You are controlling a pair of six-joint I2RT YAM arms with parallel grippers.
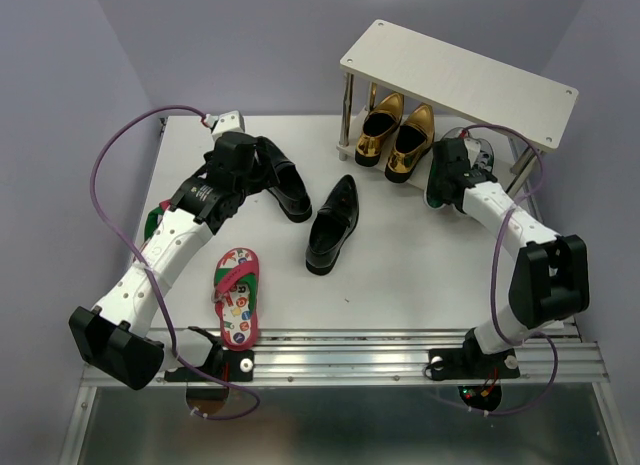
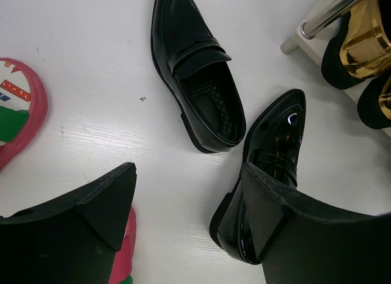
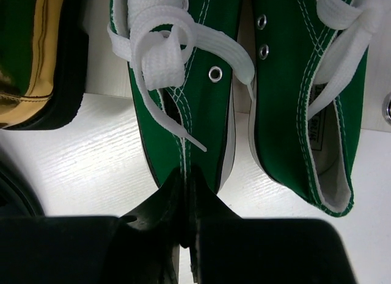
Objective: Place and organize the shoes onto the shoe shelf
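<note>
Two glossy black loafers lie on the white table. One loafer lies free in the middle. The other loafer lies beyond my left gripper, which is open and high above the table. My right gripper is shut on the heel of a green sneaker, whose mate lies beside it under the shoe shelf. Two gold loafers stand under the shelf. A red-pink flip-flop lies near the front.
A second flip-flop peeks out beneath my left arm. A metal shelf leg stands next to the gold loafers. The aluminium rail runs along the table's near edge.
</note>
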